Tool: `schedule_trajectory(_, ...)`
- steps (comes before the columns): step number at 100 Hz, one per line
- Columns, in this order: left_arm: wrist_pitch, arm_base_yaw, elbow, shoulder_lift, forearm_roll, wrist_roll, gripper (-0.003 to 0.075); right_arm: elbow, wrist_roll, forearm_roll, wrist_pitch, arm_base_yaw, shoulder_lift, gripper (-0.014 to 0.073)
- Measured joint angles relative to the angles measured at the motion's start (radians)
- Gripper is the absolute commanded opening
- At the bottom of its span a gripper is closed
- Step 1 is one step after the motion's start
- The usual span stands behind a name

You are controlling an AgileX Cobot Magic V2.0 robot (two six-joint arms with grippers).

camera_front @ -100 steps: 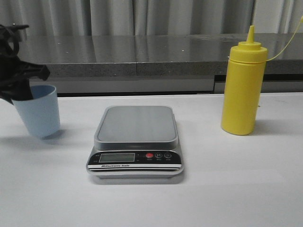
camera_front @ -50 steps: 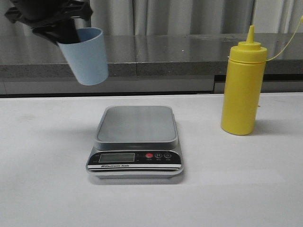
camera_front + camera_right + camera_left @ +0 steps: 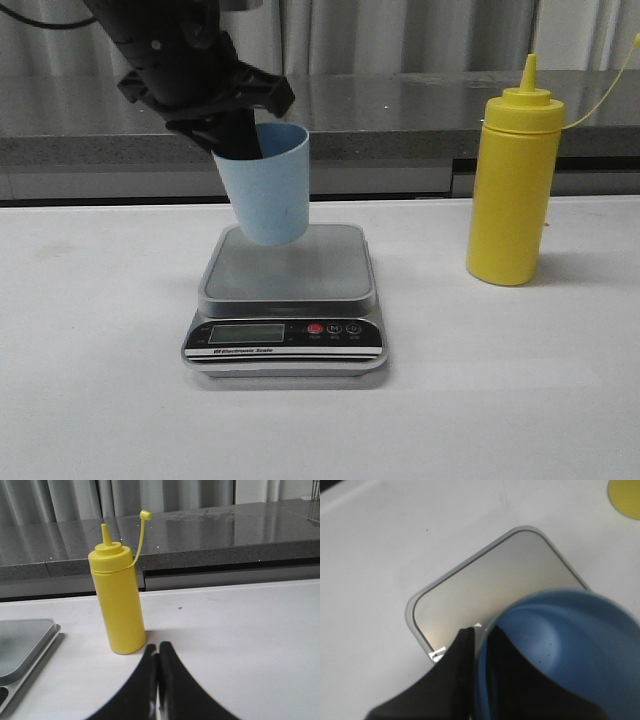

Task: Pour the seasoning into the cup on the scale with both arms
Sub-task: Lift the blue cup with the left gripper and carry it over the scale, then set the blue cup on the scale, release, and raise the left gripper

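There was one cup (image 3: 265, 183), one scale (image 3: 286, 304), one yellow bottle (image 3: 514, 183), and two grippers (image 3: 222, 112) (image 3: 157, 680).

scale (image 3: 285, 310) black front panel: white strip of lettering under the LCD, reads roughly "Electronic Scale", small and blurred | LCD display (image 3: 246, 333): blank, no digits | round buttons beside the red button (image 3: 315, 329): marks too small to read | yellow squeeze bottle (image 3: 514, 184): no label | cup (image 3: 266, 183): no print
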Motion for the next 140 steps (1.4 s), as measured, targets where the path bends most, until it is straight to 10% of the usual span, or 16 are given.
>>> schedule_trajectory(47,-0.002,0.000,0.000,0.026,0.002,0.000,0.0351,0.000,0.000,0.000,0.000,0.000,0.000,-0.0060)
schedule_trajectory(74,-0.002,0.000,-0.021,0.003,0.002,0.000,0.0303,0.000,0.000,0.000,0.000,0.000,0.000,-0.0060)
schedule_trajectory(110,-0.077,0.000,0.114,-0.224,0.002,-0.005,-0.0022,0.000,0.000,0.000,0.000,0.000,0.000,-0.0060)
schedule_trajectory(140,-0.166,0.000,0.282,-0.447,-0.014,-0.018,-0.0020,0.000,0.000,0.000,0.000,0.000,0.000,-0.0060)
